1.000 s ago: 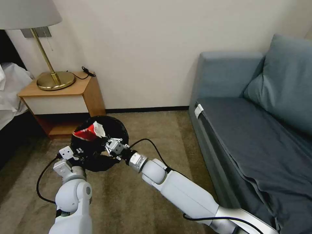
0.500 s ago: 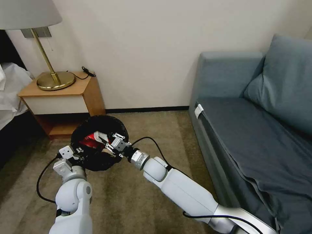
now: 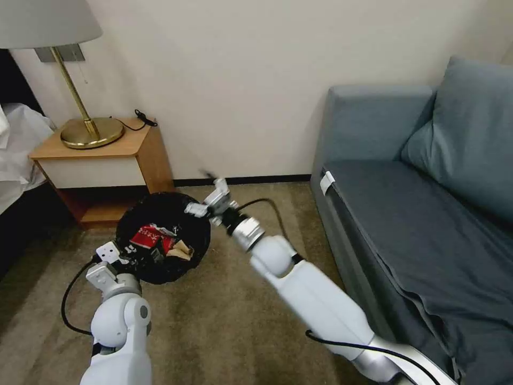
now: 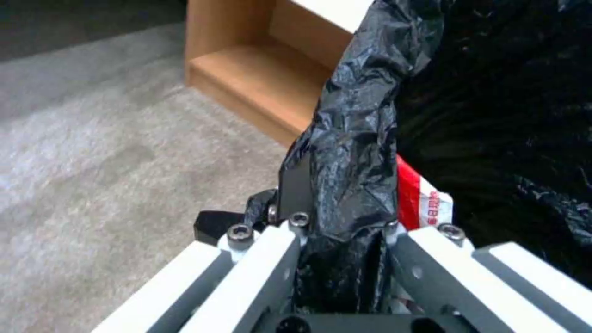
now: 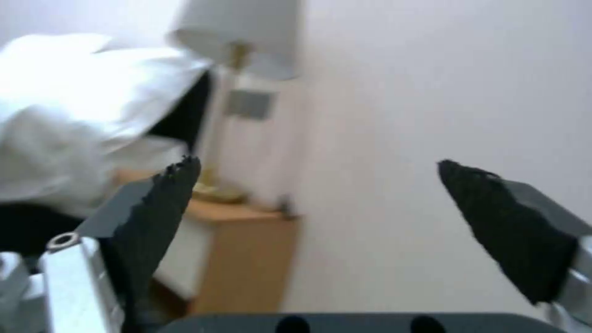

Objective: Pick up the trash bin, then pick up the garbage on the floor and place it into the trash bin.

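The trash bin (image 3: 165,197), lined with a crinkly black bag, hangs low over the carpet near the nightstand. My left gripper (image 3: 130,249) is shut on its near rim; in the left wrist view the left gripper (image 4: 342,231) pinches the bag's folded edge (image 4: 351,152). Garbage lies inside the bin: a red-and-white wrapper (image 3: 151,235) (image 4: 421,200) and crumpled brown paper (image 3: 180,249). My right gripper (image 3: 206,192) is open and holds nothing, raised above the bin's far right rim and pointing at the wall. Its black fingertips (image 5: 175,185) stand wide apart.
A wooden nightstand (image 3: 115,160) with a brass lamp (image 3: 91,131) stands just behind the bin. White bedding (image 3: 16,144) lies at the far left and a blue sofa (image 3: 417,214) fills the right side. Bare carpet (image 3: 214,321) stretches between them.
The right gripper lowered the red-and-white wrapper into the bin, let it go, then lifted up and away toward the wall. The left arm and the bin stayed put.
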Controlling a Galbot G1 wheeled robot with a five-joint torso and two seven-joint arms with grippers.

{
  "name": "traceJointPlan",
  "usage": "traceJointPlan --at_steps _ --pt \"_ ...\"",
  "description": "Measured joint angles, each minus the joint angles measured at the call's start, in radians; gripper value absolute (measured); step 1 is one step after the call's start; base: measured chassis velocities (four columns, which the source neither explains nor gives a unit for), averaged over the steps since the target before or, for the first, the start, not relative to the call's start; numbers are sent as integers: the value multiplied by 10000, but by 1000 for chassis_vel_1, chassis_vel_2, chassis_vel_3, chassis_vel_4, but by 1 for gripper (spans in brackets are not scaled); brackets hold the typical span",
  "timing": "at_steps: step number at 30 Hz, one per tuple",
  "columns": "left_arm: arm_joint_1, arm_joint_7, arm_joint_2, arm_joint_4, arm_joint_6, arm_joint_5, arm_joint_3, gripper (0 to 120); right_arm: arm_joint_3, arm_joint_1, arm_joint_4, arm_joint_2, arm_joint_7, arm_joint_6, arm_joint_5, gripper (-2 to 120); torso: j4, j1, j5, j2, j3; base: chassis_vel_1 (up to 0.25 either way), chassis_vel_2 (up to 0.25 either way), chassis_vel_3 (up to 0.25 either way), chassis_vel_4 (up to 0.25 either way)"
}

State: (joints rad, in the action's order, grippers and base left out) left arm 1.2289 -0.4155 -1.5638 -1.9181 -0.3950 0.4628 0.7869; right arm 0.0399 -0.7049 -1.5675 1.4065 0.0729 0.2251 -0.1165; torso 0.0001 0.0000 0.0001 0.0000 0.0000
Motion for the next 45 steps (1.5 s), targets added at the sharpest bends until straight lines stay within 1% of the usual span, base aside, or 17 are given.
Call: traceJointPlan --at_steps 3,5,6,7,9,11,12,14,15,17,23,34,36,38,42,44,45 --pt "-182 -221 94 223 -48 607 227 1 -933 -732 -686 -225 74 -28 -259 100 -2 -1 1 0 0 0 0 0 0" --pt "-602 -607 241 732 -141 1487 396 1 -1840 -1495 -1272 -439 129 28 -549 100 -3 0 2 0 0 0 0 0 0" --pt "-602 -607 241 732 -141 1487 396 1 -1840 -1495 -1272 -439 129 28 -549 100 -3 0 2 0 0 0 0 0 0" --pt "-891 -876 299 1113 -141 1960 435 1 -2354 -1948 -1575 -548 134 88 -773 100 -3 0 1 -1 0 0 0 0 0" --pt "-990 -974 310 1247 -138 2120 446 1 -2550 -2122 -1685 -587 142 114 -862 100 -2 0 1 0 0 0 0 0 0" --pt "-1460 -1480 331 1906 -59 2795 540 1 -3301 -2801 -1964 -718 241 341 -1101 100 -4 0 0 -1 0 0 0 0 0" --pt "-1460 -1480 331 1906 -59 2795 540 1 -3301 -2801 -1964 -718 241 341 -1101 100 -4 0 0 -1 0 0 0 0 0" --pt "-1921 -1987 380 2531 160 3161 706 1 -3906 -3370 -2016 -827 349 544 -1463 100 -3 0 1 0 0 0 0 0 0" --pt "-1921 -1987 380 2531 160 3161 706 1 -3906 -3370 -2016 -827 349 544 -1463 100 -3 0 1 0 0 0 0 0 0" --pt "-2234 -2275 473 3035 387 3302 804 1 -4363 -3805 -1957 -931 387 698 -1938 100 -3 -1 -1 0 -1 0 0 0 0" --pt "-2569 -2312 603 3669 629 3401 984 1 -4919 -4211 -1777 -921 625 1086 -1959 100 -1 0 1 -1 0 0 0 0 0" --pt "-2985 -2460 648 4480 934 3409 1085 2 -5153 -4596 -1843 -860 726 1226 -1968 100 -2 0 -1 -1 0 0 0 0 0" --pt "-2986 -2458 637 4537 952 3408 1085 4 -5195 -4620 -1846 -876 738 1230 -1964 100 0 0 -2 0 0 0 0 0 0" --pt "-2959 -2438 631 4551 961 3408 1081 16 -5269 -4667 -1893 -902 747 1230 -1960 100 -1 -1 1 0 0 0 0 0 0" --pt "-2933 -2440 630 4519 962 3408 1078 24 -5310 -4685 -1917 -907 756 1230 -1949 100 -1 0 0 0 0 0 0 0 0" --pt "-2894 -2450 642 4385 959 3404 1097 37 -5328 -4728 -1995 -890 758 1227 -1944 100 -2 0 0 0 0 0 0 0 0" --pt "-2894 -2450 642 4385 959 3404 1097 37 -5328 -4728 -1995 -890 758 1227 -1944 100 -2 0 0 0 0 0 0 0 0"
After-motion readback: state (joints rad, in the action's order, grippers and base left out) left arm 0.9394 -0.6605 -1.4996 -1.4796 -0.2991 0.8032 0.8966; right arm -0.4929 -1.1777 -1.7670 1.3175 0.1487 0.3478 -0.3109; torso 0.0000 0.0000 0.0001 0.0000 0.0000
